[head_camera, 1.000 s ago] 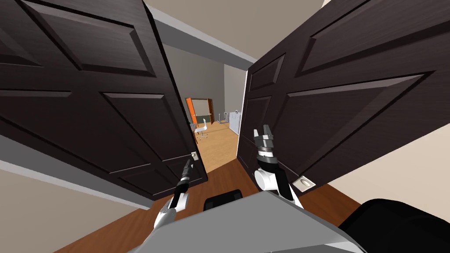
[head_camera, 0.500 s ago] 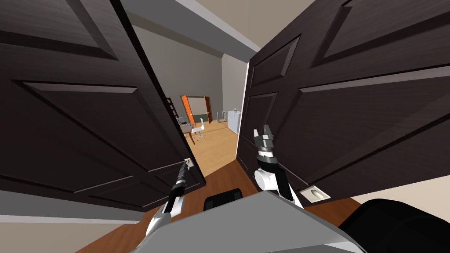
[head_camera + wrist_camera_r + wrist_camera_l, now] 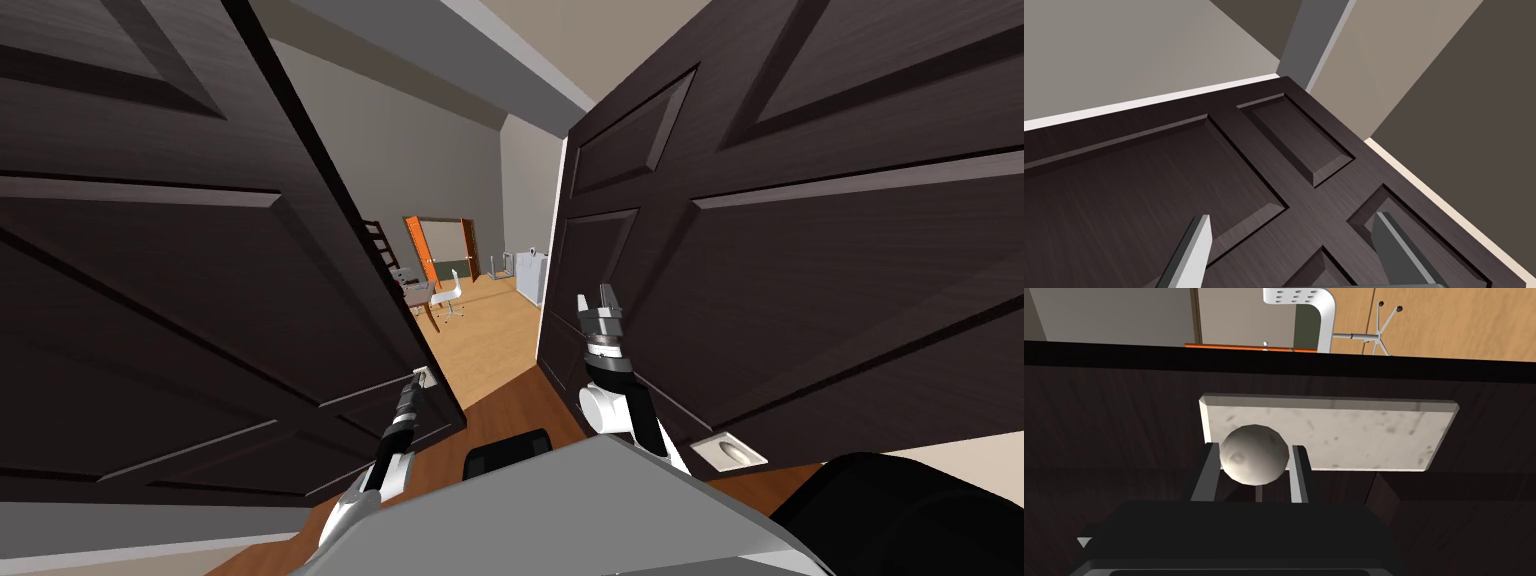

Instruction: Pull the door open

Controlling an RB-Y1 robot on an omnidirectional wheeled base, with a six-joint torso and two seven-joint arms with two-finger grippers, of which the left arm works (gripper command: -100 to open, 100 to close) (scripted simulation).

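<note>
Left door leaf (image 3: 150, 300): dark, panelled, partly open, bright room (image 3: 490, 330) showing past its free edge. Pale plate (image 3: 1349, 433) behind knob (image 3: 1254, 455), near that edge. Round knob clamped by left gripper (image 3: 1255, 447), finger each side. Imo pull should follow door's arc, wrist turning along, else ball slips out. Right gripper (image 3: 598, 300) well right of knob, fingers apart, idle by other leaf (image 3: 800, 250). No brands or writing readable.
</note>
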